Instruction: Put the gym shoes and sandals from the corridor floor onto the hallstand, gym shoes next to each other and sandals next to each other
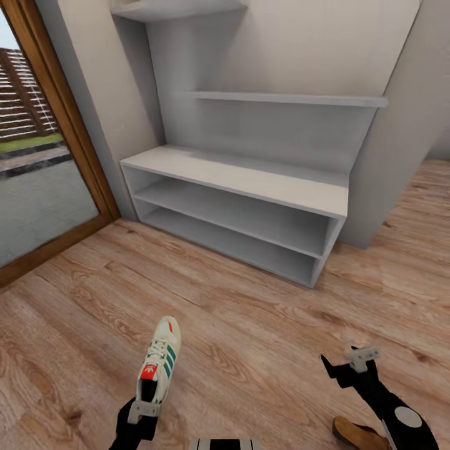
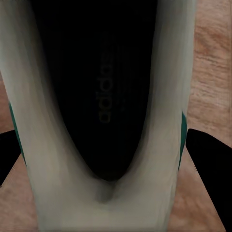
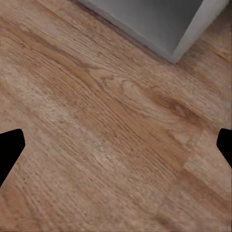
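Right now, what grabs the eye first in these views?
The gym shoe held by its heel in the left gripper, toe toward the hallstand, which stands ahead against the wall with bare shelves. The right gripper is open over the floor, with a brown sandal just beneath that arm at the frame's bottom edge.

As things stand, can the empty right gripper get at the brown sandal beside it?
Probably yes: the right gripper is open and empty, and the brown leather sandal lies uncovered on the wood floor beneath that arm.
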Available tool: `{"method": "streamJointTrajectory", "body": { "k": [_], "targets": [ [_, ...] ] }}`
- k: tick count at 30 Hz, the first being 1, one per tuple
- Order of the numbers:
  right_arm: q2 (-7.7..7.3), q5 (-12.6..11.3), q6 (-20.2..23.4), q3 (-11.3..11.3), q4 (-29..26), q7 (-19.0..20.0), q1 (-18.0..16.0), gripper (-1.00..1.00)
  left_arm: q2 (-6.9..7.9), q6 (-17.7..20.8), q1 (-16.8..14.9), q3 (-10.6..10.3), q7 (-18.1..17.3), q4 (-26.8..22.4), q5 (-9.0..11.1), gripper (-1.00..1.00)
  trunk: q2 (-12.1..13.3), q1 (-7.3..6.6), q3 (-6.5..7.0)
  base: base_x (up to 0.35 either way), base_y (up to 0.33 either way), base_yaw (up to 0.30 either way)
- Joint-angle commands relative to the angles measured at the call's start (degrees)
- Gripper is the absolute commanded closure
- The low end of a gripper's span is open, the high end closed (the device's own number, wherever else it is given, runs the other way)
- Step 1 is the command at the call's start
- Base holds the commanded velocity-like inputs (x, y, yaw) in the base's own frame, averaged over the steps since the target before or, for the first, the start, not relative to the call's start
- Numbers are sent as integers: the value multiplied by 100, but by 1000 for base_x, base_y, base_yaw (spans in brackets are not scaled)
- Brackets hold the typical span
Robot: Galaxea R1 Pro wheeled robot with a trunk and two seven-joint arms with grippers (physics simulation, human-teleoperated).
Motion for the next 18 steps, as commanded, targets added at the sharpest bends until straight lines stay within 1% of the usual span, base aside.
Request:
{"method": "streamJointTrajectory", "body": {
  "k": [1, 3, 4, 5, 6, 8, 10, 11, 13, 14, 15, 17, 18],
  "targets": [
    [73, 46, -27, -15, -1, 32, 47, -100, -2, -21, 2, 23, -22, 3, -40, 100, 0, -4, 29, 0, 0, 0],
    [311, 65, -281, -20, 34, 25, 220, -100, -3, -27, 15, 23, -22, 3, -37, 100, 3, -9, 91, 0, 0, 0],
    [500, 73, -547, -21, 81, 22, 410, -100, -4, -35, 21, 23, -22, 4, -34, 100, 4, -11, 122, 0, 0, 0],
    [653, 76, -837, -27, 115, 21, 609, -100, -4, -40, 32, 23, -22, 7, -32, 100, 5, -14, 153, 0, 0, 0],
    [711, 75, -1009, -33, 129, 19, 731, -100, -4, -42, 48, 23, -22, 9, -32, 100, 7, -16, 184, 0, 0, 0],
    [758, 71, -1222, -57, 152, 15, 893, -100, -4, -43, 71, 23, -22, 7, -31, 100, 9, -22, 245, 0, 0, 0],
    [786, 67, -1373, -206, 216, 4, 1006, -100, -4, -49, 92, 23, -22, 1, -31, 100, 12, -27, 298, 0, 0, 0],
    [801, 63, -1433, -422, 312, -4, 1051, -100, -4, -51, 110, 23, -22, -1, -31, 100, 13, -29, 322, 0, 0, 0],
    [812, 55, -1470, -719, 469, -5, 1079, -100, -4, -52, 130, 23, -22, -3, -31, 100, 16, -34, 370, 0, 0, 0],
    [823, 45, -1494, -1033, 653, -4, 1098, -100, -4, -53, 144, 23, -22, -5, -29, 100, 17, -37, 393, 0, 0, 0],
    [829, 39, -1507, -1268, 795, -2, 1109, -100, -4, -53, 154, 23, -22, -8, -23, 100, 19, -40, 416, 0, 0, 0],
    [835, 33, -1519, -1484, 950, 0, 1119, -100, -4, -54, 161, 23, -22, -11, 12, 100, 20, -42, 439, 0, 0, 0],
    [836, 32, -1522, -1529, 986, 1, 1122, -100, -4, -54, 164, 23, -22, -12, 32, 100, 20, -42, 439, 0, 0, 0]
  ]
}}
